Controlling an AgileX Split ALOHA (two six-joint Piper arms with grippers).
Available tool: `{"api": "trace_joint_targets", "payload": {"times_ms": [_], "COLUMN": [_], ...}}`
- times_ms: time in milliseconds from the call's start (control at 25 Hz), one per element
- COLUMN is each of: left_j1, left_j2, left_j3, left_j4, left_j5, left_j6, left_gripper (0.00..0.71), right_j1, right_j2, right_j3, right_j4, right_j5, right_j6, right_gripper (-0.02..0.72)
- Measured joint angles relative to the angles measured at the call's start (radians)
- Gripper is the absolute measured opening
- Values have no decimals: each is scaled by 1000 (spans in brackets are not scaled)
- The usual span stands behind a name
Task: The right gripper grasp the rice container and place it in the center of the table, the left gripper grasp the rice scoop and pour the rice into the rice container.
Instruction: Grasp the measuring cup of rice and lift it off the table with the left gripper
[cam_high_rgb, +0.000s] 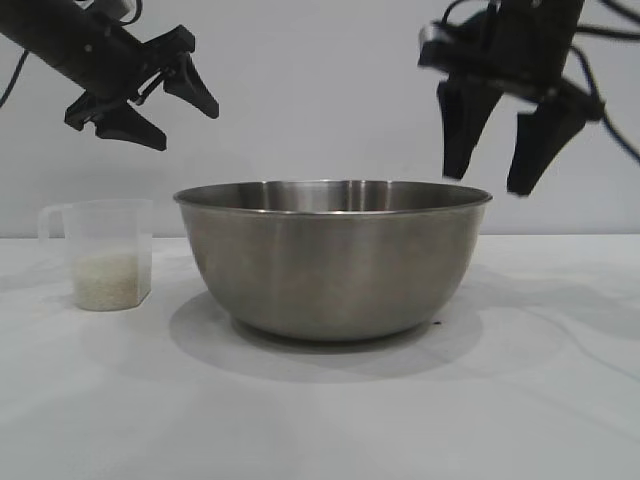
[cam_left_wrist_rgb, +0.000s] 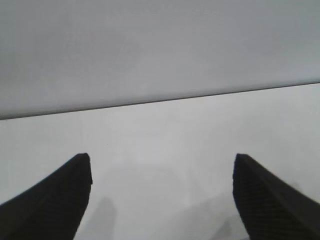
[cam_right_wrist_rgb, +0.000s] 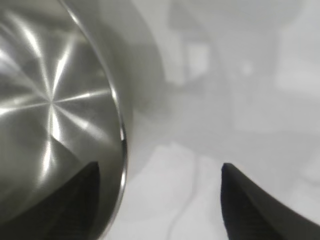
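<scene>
Scoop: small clear plastic measuring cup holding white rice, light, slippery; grip the handle, below the left gripper, jaws spread.
Bowl: big brushed-steel bowl, rigid; under the right gripper, jaws spread, empty.

backdrop wall: plain, pale grey, unmarked; fills everything behind the scene in the exterior view; meets the work surface along a straight horizontal line.
same wall, left wrist view: flat pale grey band, ending at a thin dark seam slanting slightly across the picture.
cables: thin, black, looping in front of the wall at the upper right edge of the exterior view; one more black strand at the upper left edge.
blurred pale shapes: boxy, whitish-grey, too soft to identify.
</scene>
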Motion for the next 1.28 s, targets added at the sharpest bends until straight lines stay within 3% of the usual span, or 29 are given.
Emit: {"api": "trace_joint_targets", "payload": {"times_ms": [160, 560, 720, 880, 1280], "left_j1": [0, 0, 0, 0, 0], "left_j2": [0, 0, 0, 0, 0], "left_j3": [0, 0, 0, 0, 0], "left_j4": [0, 0, 0, 0, 0], "left_j5": [0, 0, 0, 0, -2], "left_j6": [-6, -7, -7, -7, -9], "left_gripper": [513, 513, 513, 513, 513], "right_j1": [-34, -98, -98, -98, -98], "right_j2": [-143, -574, -763, -960, -1456], "right_j3": [86, 415, 566, 742, 1062], "right_j4": [-86, -96, -151, -220, -227], "right_j5": [2, 12, 16, 21, -82], "right_j6": [16, 31, 106, 139, 144], "right_gripper": [442, 442, 442, 442, 442]}}
